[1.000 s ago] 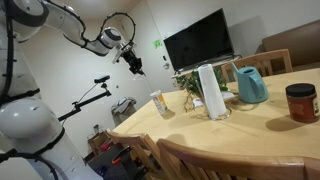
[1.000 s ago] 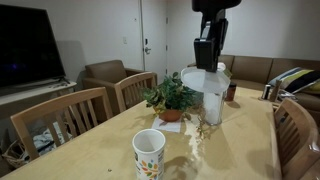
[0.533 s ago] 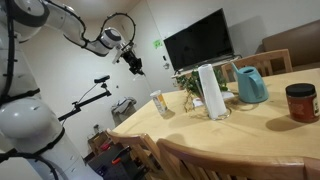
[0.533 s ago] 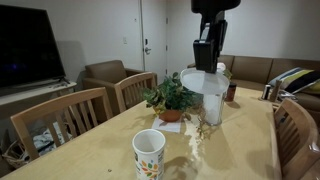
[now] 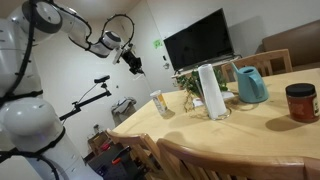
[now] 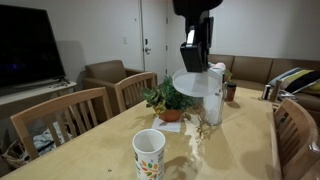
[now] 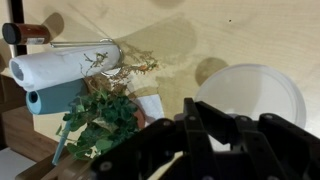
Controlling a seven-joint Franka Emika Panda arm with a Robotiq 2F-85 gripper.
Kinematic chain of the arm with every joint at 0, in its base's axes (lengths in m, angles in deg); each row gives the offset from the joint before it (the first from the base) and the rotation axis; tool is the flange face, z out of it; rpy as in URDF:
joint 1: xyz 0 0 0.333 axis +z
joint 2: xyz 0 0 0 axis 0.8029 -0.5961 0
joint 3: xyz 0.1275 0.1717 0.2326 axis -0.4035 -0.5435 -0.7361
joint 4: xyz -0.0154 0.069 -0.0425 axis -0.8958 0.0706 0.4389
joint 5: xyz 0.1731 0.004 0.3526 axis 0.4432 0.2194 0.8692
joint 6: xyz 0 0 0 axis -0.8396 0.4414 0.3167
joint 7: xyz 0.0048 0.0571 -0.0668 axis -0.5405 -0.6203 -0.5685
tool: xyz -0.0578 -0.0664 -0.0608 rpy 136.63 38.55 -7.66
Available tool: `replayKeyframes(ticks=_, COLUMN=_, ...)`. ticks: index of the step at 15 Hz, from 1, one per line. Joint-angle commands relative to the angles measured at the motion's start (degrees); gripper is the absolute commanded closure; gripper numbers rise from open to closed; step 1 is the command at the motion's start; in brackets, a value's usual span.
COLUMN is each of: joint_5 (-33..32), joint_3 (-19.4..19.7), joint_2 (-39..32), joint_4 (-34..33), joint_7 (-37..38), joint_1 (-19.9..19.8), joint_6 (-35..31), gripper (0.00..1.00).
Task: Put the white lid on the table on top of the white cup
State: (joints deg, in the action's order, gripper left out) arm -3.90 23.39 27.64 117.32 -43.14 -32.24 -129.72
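The white lid (image 6: 195, 82) is a flat round disc hanging in the air above the table, with my gripper (image 6: 193, 52) shut on its rim. In the wrist view the lid (image 7: 252, 92) fills the right side, just past my black fingers (image 7: 200, 118). The white cup (image 6: 149, 153), slim with orange print, stands upright near the table's front edge, well apart from the lid. In an exterior view the same cup (image 5: 159, 103) stands at the table's left end, with my gripper (image 5: 134, 63) high up and to its left.
On the wooden table (image 6: 100, 150) stand a potted plant (image 6: 170, 100), a tall white roll (image 5: 209, 90), a teal jug (image 5: 251, 85) and a red-brown jar (image 5: 300, 102). Wooden chairs (image 6: 75, 112) line the table's sides. A black TV (image 5: 198, 42) hangs behind.
My gripper and the lid have shifted a little to the left in an exterior view, towards the cup's side. The cup and the other things have not moved.
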Motion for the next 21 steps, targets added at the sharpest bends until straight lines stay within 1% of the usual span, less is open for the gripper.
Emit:
replayKeyframes(ticks=1, joint_5=-3.63, joint_3=1.2, joint_2=-6.01, joint_4=-8.24, joint_7=-1.44, joint_1=3.7, joint_6=5.14, gripper=0.98)
replayKeyframes(ticks=3, joint_5=-5.92, joint_3=1.54, joint_2=-6.93, joint_4=-8.56, joint_7=-2.48, joint_1=4.53, joint_6=-0.48, gripper=0.98)
replayKeyframes(ticks=6, joint_5=-9.6, joint_3=2.04, joint_2=-7.32, joint_4=-7.5, joint_7=-2.71, joint_1=4.91, joint_6=-12.22, gripper=0.98)
replayKeyframes(ticks=7, joint_5=-10.16, joint_3=2.18, joint_2=-7.53, joint_4=-7.24, joint_7=-2.78, joint_1=4.81, joint_6=-15.81, gripper=0.98)
replayKeyframes(ticks=9, joint_5=-9.88, joint_3=2.49, joint_2=-7.74, joint_4=-6.92, joint_7=-3.85, joint_1=4.56, joint_6=-20.02, gripper=0.98)
replayKeyframes(ticks=10, joint_5=-8.89, joint_3=2.92, joint_2=-7.68, joint_4=-6.85, joint_7=-2.0, joint_1=5.42, joint_6=-17.44, gripper=0.93)
replayKeyframes(ticks=12, joint_5=-8.9, joint_3=3.25, joint_2=-7.85, joint_4=-6.85, joint_7=-2.74, joint_1=5.35, joint_6=-19.19, gripper=0.93)
replayKeyframes(ticks=15, joint_5=-8.9, joint_3=3.24, joint_2=-7.85, joint_4=-6.85, joint_7=-3.23, joint_1=5.35, joint_6=-19.25, gripper=0.93)
replayKeyframes(ticks=16, joint_5=-8.9, joint_3=3.24, joint_2=-7.85, joint_4=-6.85, joint_7=-3.24, joint_1=5.35, joint_6=-19.25, gripper=0.98)
replayKeyframes(ticks=21, joint_5=-5.63, joint_3=3.37, joint_2=-12.12, joint_4=-9.54, joint_7=-5.27, joint_1=5.0, joint_6=-19.47, gripper=0.98)
